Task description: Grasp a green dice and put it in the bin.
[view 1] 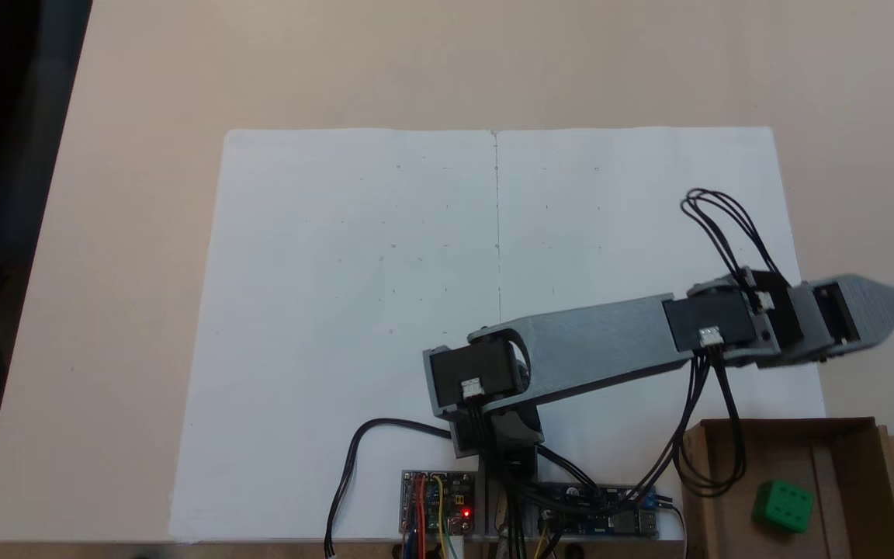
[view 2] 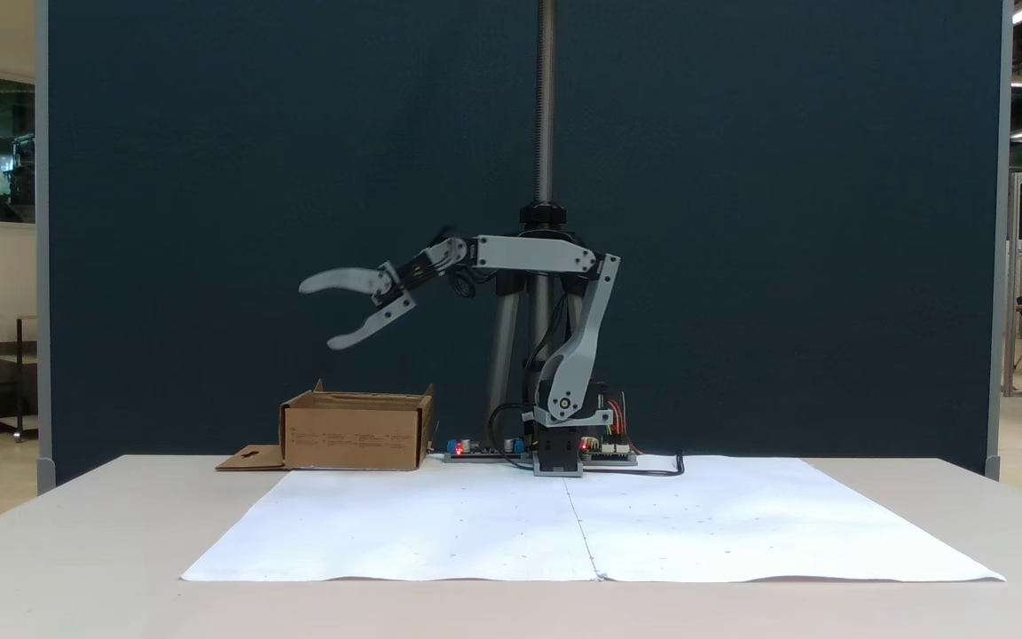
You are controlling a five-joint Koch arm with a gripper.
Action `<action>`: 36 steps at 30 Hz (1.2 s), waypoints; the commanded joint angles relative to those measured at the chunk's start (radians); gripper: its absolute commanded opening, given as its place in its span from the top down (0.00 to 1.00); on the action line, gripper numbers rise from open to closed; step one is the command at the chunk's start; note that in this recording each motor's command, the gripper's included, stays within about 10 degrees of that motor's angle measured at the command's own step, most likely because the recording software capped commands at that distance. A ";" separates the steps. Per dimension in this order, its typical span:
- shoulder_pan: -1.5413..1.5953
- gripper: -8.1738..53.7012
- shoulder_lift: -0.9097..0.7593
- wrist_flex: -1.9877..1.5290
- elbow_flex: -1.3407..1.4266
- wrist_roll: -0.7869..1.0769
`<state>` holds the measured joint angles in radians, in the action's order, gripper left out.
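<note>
Covering most of the table [view 1: 105,233], the white paper sheet [view 1: 385,310] lies under the arm; the bin [view 1: 843,442] sits just off the sheet's corner, the green dice [view 1: 783,505] resting inside it. High above the bin, the gripper [view 2: 319,313] hangs with jaws partly open, holding nothing

**Arm stretched out, jaws apart**

The arm [view 2: 577,342] rises from its base, then runs level from the elbow toward the bin [view 2: 356,430]. The gripper [view 2: 320,313] hangs high above the bin, empty, its two jaws partly open. From above, the gripper [view 1: 893,307] lies just beyond the bin's far wall [view 1: 784,425].
</note>
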<state>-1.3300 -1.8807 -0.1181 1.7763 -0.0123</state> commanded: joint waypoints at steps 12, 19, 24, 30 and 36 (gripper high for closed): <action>0.503 0.16 -0.173 0.078 -0.058 -0.104; 0.787 0.16 -0.232 0.081 -0.055 -0.103; 0.966 0.16 -0.244 0.081 -0.041 -0.101; 1.154 0.15 -0.253 0.092 0.037 -0.100; 1.301 0.15 -0.367 0.265 0.288 -0.049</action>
<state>-0.0414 -2.1936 0.0077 2.0739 -0.0337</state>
